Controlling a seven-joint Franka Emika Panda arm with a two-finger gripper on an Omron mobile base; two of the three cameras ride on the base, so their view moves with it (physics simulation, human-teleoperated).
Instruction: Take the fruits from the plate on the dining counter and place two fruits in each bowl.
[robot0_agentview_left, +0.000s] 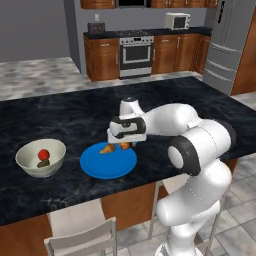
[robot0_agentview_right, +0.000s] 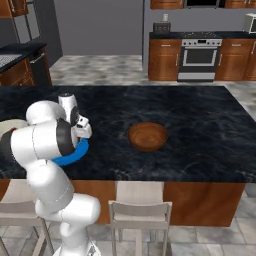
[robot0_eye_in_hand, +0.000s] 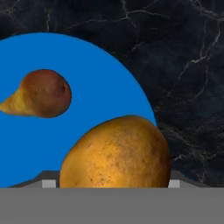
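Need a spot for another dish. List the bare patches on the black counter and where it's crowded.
Bare: the counter behind the white bowl and blue plate, and around the wooden bowl. Crowded: the plate's far edge, where the gripper holds the orange fruit beside the pear.

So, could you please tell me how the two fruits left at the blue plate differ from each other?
The orange round fruit is plump, even golden-orange, and is held above the plate rim between the jaws. The tan pear-shaped fruit looks smaller in the hand view, tapers to a pale neck with a reddish-brown body, and lies on its side, untouched, further in on the plate. Only the tan fruit rests on the plate.
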